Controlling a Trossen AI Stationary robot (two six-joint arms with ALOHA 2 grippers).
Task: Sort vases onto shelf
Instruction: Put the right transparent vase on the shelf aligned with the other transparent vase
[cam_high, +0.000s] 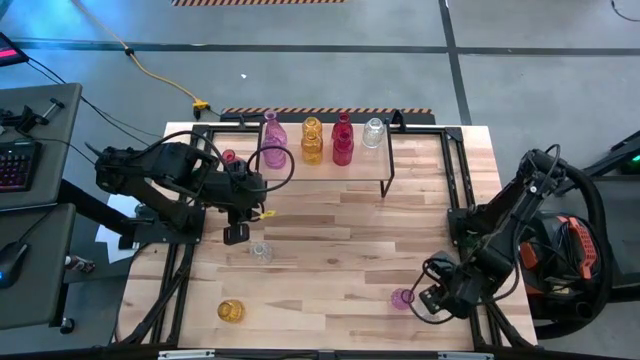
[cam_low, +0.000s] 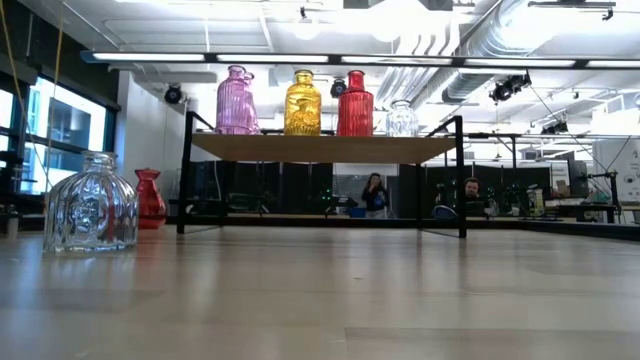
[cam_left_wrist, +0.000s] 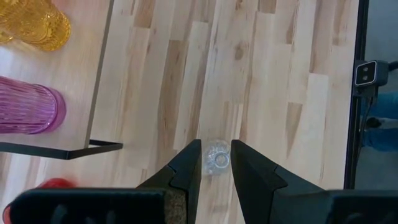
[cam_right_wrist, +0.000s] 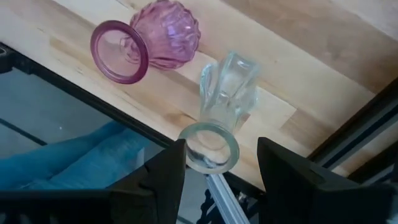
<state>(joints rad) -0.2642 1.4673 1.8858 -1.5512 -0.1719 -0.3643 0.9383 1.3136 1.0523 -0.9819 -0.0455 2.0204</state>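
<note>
Clear glass is what I see below my left gripper (cam_high: 236, 234), its fingers parted above a small vase (cam_left_wrist: 217, 158) standing on the table (cam_high: 340, 250) near the shelf (cam_high: 385, 150), while my right gripper (cam_high: 432, 298) hangs open by an upright clear vase (cam_right_wrist: 221, 106).

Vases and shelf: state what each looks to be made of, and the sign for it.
Vases: apparently glass, glossy and translucent; light passes through the ribbed pink, amber, red and clear bodies, and the clear vase on the table shows bright highlights. Clear plastic cannot be ruled out.

Shelf: top looks like pale wood with a matte finish; legs look like thin black metal, probably painted.
</note>
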